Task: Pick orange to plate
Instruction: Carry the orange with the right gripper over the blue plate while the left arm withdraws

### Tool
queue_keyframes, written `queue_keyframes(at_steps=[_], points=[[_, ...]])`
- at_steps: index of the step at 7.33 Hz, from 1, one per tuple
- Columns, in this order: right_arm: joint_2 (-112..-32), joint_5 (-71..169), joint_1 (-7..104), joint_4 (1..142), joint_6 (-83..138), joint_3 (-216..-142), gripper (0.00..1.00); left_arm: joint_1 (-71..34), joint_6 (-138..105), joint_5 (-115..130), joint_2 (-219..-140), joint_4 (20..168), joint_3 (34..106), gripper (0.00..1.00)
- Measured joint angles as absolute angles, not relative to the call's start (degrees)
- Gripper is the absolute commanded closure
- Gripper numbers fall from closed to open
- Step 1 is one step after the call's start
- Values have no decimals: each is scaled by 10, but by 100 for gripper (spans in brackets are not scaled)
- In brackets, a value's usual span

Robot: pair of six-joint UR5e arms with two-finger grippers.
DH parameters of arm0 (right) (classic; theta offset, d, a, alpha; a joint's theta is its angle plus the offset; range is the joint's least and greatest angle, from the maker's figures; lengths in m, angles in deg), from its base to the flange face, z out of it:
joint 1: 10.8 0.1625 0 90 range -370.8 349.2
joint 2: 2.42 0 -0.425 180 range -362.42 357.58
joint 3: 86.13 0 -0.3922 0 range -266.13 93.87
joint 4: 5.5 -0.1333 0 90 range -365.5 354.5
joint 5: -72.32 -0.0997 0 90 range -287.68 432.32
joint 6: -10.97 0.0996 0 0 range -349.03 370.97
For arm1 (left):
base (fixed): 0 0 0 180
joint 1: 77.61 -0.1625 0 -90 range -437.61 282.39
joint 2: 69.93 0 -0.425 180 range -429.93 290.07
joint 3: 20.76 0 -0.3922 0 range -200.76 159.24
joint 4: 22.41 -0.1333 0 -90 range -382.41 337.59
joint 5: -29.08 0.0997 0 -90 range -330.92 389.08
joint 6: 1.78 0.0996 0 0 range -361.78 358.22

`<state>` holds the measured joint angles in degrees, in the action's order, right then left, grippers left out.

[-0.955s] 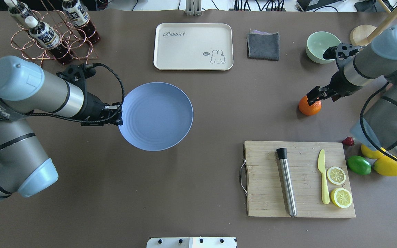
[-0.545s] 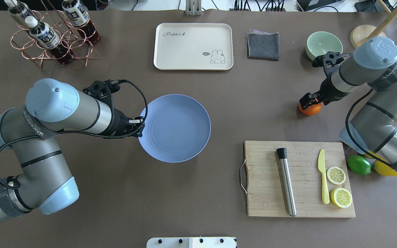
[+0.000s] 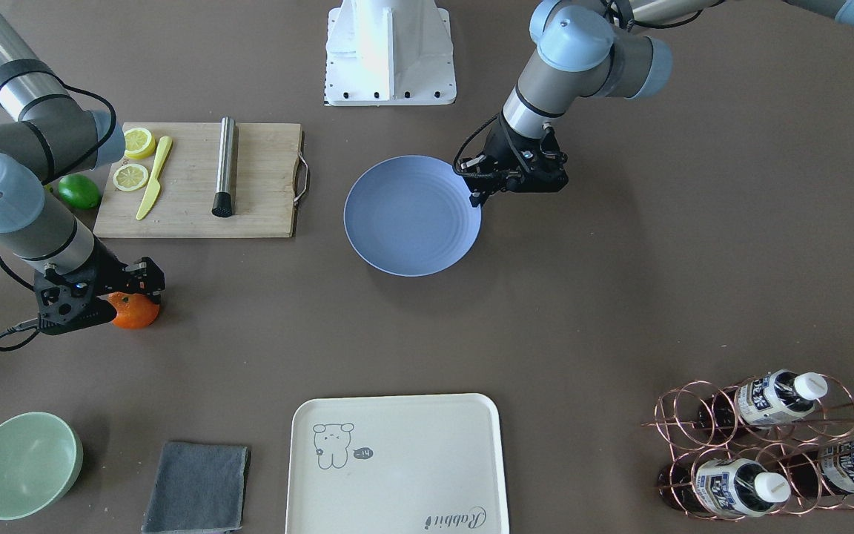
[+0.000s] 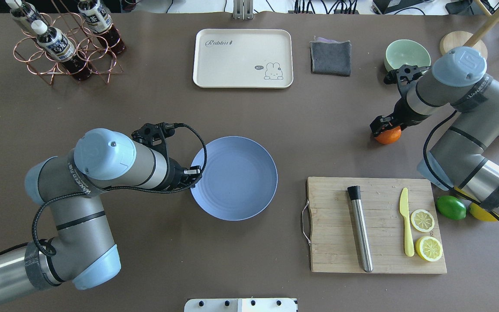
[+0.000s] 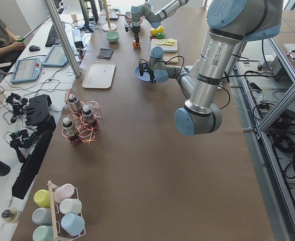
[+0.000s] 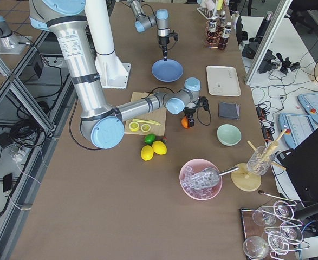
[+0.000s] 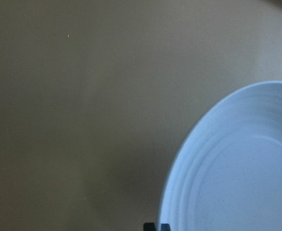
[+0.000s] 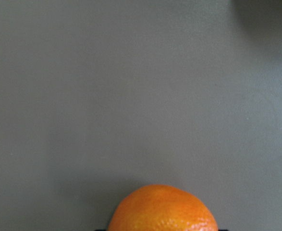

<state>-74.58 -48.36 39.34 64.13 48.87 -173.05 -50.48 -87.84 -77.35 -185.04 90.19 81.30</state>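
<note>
Left hand (image 4: 193,171) first: it's clamped onto the near rim of the plate (image 4: 241,182), fingertips nearly together on the edge (your left wrist cam shows the tips right at the rim). Nothing else is touching that hand.

Right hand (image 4: 381,128) is down over the orange (image 4: 389,137), one finger on each side of it. In the right wrist cam the fruit sits dead centre at the bottom with dark finger bits hugging both sides, but I honestly can't tell whether it's squeezing or just straddling.

The orange itself is round, bright orange, with finely dimpled skin, and looks to be sitting on the bench (image 4: 145,260). It's between the green bowl (image 4: 406,54) and the cutting board (image 4: 332,225), well apart from the plate, which is near the middle of the bench.

Your counts:
- one orange
- one blue plate
- two whole lemons (image 6: 147,153) just beside one lime (image 4: 451,207)
- two lemon slices (image 4: 422,220) on the board
</note>
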Motion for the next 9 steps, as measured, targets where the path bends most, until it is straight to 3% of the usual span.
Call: queue_keyframes(at_steps=[2,3,5,9], points=[[-744,-487,395,641,490,-1737,100,-513,-878,-769,-1852,903,803,100],[-743,-489,398,643,490,-1745,100,-518,-878,-762,-1852,904,800,67],[-726,-494,405,667,498,-1776,100,-528,-881,-750,-1854,904,798,28],[-633,-469,323,774,666,-1868,100,-477,-855,-777,-1852,902,800,24]])
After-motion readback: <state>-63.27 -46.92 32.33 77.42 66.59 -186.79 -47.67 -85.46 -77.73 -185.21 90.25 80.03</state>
